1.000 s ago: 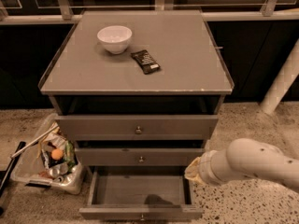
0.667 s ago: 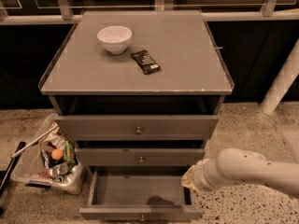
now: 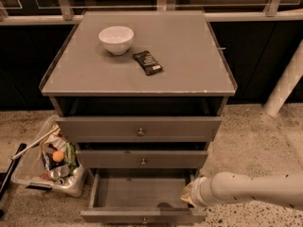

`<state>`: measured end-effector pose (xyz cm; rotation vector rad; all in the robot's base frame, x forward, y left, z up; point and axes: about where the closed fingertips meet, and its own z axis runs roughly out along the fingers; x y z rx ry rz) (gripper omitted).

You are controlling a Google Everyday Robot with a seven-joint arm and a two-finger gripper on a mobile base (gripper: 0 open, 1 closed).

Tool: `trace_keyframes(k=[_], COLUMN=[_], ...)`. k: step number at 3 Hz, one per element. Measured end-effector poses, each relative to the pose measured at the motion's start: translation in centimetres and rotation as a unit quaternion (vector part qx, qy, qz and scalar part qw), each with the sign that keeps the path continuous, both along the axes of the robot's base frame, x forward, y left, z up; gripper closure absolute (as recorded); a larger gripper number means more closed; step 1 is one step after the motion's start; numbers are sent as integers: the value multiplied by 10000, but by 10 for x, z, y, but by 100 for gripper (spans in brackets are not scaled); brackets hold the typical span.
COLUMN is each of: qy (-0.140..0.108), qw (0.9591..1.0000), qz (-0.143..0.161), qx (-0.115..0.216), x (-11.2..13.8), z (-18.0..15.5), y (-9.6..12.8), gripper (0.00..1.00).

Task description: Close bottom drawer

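The bottom drawer (image 3: 142,215) of the grey cabinet (image 3: 137,74) stands pulled out, showing its plain grey inside. Its flat front with a small round knob lies at the bottom edge of the camera view. My gripper (image 3: 188,194) reaches in from the right on a white arm and sits at the drawer's right side, just above its front right corner. The two drawers above it (image 3: 140,131) are pushed further in.
A white bowl (image 3: 116,39) and a dark packet (image 3: 147,62) lie on the cabinet top. A clear bin of rubbish (image 3: 47,162) stands on the floor to the left of the drawers. A white post (image 3: 284,86) stands at the right.
My arm has moved left and down, bringing the gripper from beside the cabinet to the right side of the open bottom drawer. The drawer has not moved.
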<state>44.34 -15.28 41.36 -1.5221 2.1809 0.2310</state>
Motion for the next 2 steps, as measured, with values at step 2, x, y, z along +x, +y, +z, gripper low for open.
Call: trace_keyframes(k=[2], qy=[-66], qw=[10000], qz=[70], qx=[-4], x=[-3], z=[5], y=[2], gripper=[100])
